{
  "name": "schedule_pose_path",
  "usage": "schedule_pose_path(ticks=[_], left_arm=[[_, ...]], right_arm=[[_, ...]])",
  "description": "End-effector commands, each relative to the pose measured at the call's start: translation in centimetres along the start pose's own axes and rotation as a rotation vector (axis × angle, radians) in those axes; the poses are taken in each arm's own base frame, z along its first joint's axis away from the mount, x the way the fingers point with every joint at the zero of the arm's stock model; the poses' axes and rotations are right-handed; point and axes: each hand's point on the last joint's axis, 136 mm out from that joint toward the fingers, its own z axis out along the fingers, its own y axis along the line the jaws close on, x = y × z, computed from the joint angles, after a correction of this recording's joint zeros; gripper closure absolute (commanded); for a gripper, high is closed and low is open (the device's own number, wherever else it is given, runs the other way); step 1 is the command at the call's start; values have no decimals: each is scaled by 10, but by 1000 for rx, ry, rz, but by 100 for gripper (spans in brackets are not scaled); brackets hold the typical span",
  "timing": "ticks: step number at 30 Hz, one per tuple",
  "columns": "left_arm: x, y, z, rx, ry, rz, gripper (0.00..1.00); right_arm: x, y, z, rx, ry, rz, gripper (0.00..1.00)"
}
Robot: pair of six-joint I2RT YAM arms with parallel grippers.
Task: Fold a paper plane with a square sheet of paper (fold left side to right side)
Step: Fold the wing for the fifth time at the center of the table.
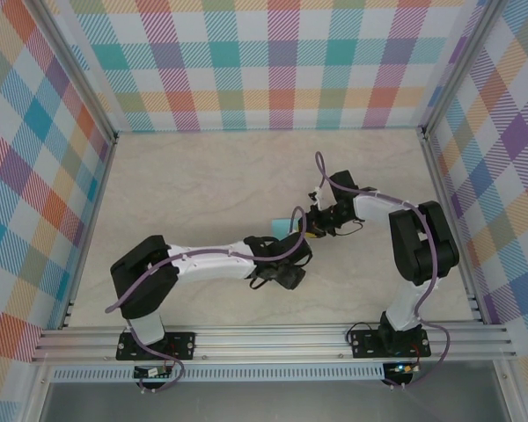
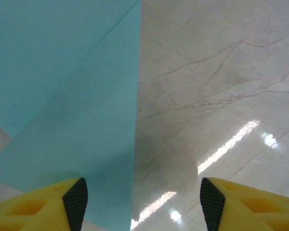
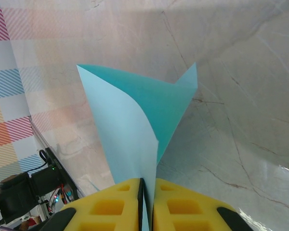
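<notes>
Clamping a raised flap of the thin light turquoise square sheet of paper (image 3: 135,120) at the lower centre of its view, the right hand (image 3: 145,202) is nearer, while the left hand (image 2: 139,204) hovers spread apart, the sheet's straight edge running up mid-frame.

The square sheet of paper (image 3: 135,110) is thin, smooth and matt turquoise. The worktop (image 2: 221,96) is glossy and marble-patterned, with bright reflections. The left tool (image 2: 140,204) has smooth yellow plastic fingers (image 2: 33,209) with matt black pads (image 2: 76,202).
</notes>
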Motion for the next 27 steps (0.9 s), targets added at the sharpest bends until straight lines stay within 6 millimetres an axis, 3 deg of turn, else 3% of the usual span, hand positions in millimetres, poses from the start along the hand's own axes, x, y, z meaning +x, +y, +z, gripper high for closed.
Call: schedule_pose_path(ticks=[1, 7, 27], left_arm=[[0, 12, 2, -132, 13, 12, 36], [4, 14, 16, -191, 41, 14, 40], [8, 18, 30, -237, 63, 6, 64]], right_arm=[[-1, 1, 3, 5, 14, 11, 86], [0, -1, 6, 10, 23, 12, 86], [3, -8, 9, 34, 34, 27, 84]])
